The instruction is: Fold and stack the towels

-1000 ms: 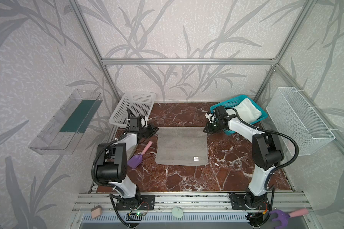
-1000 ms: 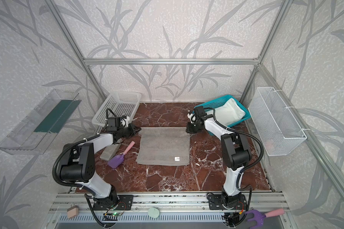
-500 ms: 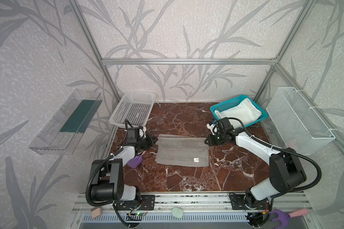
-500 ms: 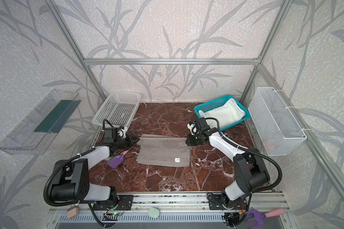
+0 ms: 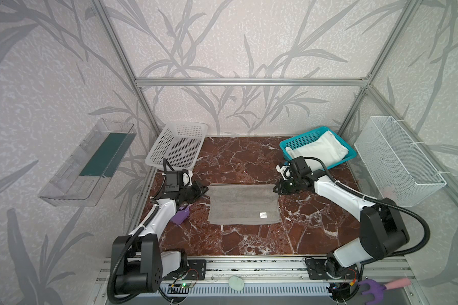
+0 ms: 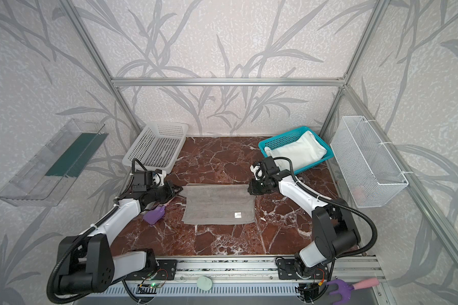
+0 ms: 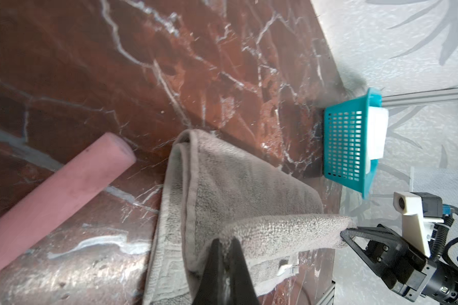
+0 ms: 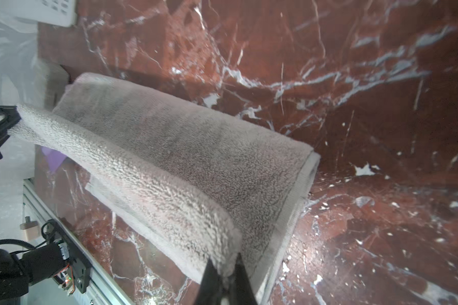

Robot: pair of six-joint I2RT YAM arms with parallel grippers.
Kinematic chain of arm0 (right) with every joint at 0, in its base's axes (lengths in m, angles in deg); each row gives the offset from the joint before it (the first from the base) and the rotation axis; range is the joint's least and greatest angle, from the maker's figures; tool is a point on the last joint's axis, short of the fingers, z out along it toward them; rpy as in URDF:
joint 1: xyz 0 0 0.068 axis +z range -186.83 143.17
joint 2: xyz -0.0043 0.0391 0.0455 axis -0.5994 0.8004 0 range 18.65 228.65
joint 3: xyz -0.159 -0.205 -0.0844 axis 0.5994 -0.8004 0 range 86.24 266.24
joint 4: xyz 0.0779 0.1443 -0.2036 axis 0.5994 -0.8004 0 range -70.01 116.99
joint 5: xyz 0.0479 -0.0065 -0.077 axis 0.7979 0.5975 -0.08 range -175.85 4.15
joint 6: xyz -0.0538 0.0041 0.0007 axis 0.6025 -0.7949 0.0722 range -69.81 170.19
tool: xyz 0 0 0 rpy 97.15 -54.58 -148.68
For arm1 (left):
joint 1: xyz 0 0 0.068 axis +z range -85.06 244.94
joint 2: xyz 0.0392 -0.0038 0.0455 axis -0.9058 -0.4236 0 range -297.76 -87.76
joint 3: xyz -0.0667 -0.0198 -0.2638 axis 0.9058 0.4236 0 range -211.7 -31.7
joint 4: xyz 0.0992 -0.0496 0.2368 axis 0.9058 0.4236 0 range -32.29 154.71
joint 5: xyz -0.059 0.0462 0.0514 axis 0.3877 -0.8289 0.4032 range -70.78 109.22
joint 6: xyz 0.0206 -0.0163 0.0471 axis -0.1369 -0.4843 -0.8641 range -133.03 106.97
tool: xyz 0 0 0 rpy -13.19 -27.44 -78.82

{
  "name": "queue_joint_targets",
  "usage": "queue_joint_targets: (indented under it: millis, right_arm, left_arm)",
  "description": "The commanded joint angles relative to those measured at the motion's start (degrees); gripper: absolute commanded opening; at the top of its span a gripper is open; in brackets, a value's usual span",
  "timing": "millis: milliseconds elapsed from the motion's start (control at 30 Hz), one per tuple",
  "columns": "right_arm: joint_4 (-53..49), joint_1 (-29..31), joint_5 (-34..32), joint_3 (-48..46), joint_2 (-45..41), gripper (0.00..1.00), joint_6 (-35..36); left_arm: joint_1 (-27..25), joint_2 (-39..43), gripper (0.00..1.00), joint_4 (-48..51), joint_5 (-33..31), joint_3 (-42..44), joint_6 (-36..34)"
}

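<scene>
Roughly at the middle of the tabletop, the grey towel lies with its near hem and small white label flat toward the front edge, while its far hem is raised. The left gripper pinches the far left corner and the right gripper the far right corner. Each pair of jaws is closed tight on terry, with the hem stretched between them above a rolled fold. That looks like the first half-fold under way, with nothing stacked yet. The next move, I judge, calls for both arms to carry the hem toward the front edge in step, level and taut, lay it on the near hem, then let go; an uneven pace would skew the fold. A purple scoop lies just beside the towel's left side, under the left arm, and might catch. Farther on, the wire basket on the right wall has contents too faint to tell, and the clear tray on the left wall holds a dark green strip. At the far left corner the white basket looks empty; at the far right corner the teal basket holds the white towel, loosely folded.
</scene>
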Motion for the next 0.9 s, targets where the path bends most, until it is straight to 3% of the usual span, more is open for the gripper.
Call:
queue_joint_targets:
  millis: [0, 167, 333, 533, 567, 633, 700, 767, 867]
  right_arm:
    - [-7.20, -0.24, -1.96, 0.08, -5.13, 0.00, 0.83]
    - [-2.76, -0.12, 0.15, -8.96, -7.26, 0.00, -1.11]
    - [4.43, -0.15, 1.53, -16.13, -1.24, 0.00, -1.56]
    - [4.56, -0.06, 2.73, -15.16, 2.72, 0.00, -1.15]
    - [3.89, 0.02, 2.84, -14.98, 2.01, 0.00, -1.21]
    - [0.93, 0.08, 2.70, -14.45, -0.63, 0.18, -1.15]
    - [-3.21, 0.27, 2.25, -13.67, -4.18, 0.37, -0.84]
    - [-7.33, 0.24, 0.72, -12.78, -8.68, 0.46, -0.68]
    - [-10.98, 0.27, -3.01, -11.47, -15.22, 0.51, -1.28]
  left_arm:
    - [0.34, 4.53, 0.00, 9.89, -3.35, -0.18, -2.26]
    - [0.23, 8.70, 0.00, 7.87, -4.36, 9.31, 1.42]
    - [-0.05, 7.60, 0.00, -1.08, -3.40, 18.34, 6.88]
    - [-0.04, 5.42, 0.00, -0.61, -3.93, 18.23, 5.87]
    - [-0.01, 5.50, 0.05, 0.50, -4.28, 17.59, 5.68]
    - [-0.01, 6.79, 0.22, 3.75, -5.09, 15.75, 4.93]
    - [-0.01, 9.13, 0.34, 6.92, -5.81, 13.82, 4.70]
    - [-0.02, 12.26, 0.36, 9.84, -6.88, 11.95, 4.53]
    - [-0.17, 16.89, 0.36, 13.03, -9.89, 8.89, 3.23]
